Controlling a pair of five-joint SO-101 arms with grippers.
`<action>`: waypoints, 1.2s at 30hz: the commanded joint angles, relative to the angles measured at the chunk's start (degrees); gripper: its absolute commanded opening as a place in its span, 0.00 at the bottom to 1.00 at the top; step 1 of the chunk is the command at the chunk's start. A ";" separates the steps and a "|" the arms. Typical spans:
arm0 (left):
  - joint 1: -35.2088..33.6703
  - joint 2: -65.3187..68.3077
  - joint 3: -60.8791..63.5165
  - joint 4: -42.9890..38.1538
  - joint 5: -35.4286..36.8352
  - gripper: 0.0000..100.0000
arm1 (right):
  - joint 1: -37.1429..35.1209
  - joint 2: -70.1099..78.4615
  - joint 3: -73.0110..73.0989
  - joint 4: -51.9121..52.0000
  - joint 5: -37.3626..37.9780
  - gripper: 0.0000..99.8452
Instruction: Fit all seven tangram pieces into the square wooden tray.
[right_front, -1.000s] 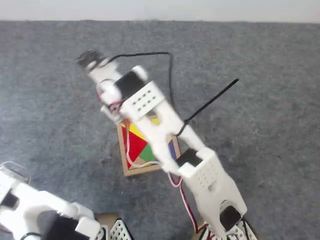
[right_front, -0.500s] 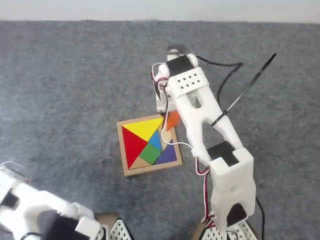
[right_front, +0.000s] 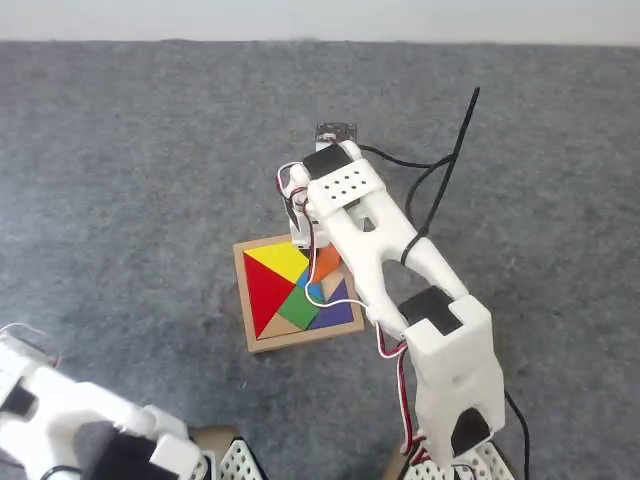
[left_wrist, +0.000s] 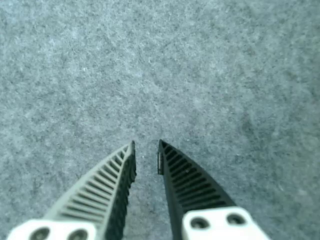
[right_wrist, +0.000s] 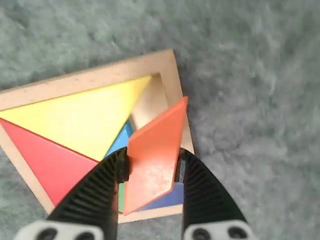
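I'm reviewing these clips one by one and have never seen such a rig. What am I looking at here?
Two small white robot arms work over grey carpet. The wide picture is from a fixed camera looking down. The other two are from cameras on each arm's wrist, looking along its black fingers. The right gripper is shut on an orange piece, held above a bare gap in the wooden tray. Yellow, red, green and blue pieces already lie in the tray. The left gripper is over bare carpet, slightly open, holding nothing.
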 joint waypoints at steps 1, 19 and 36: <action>-0.09 -2.37 -1.01 0.18 0.09 0.07 | 1.54 -0.13 -0.26 -2.33 5.80 0.01; 0.00 -2.37 -1.01 0.18 0.09 0.07 | 1.80 2.24 -0.18 -2.77 18.73 0.03; 0.00 -2.37 -1.01 0.18 0.09 0.07 | -1.10 0.57 -1.58 -0.40 22.86 0.26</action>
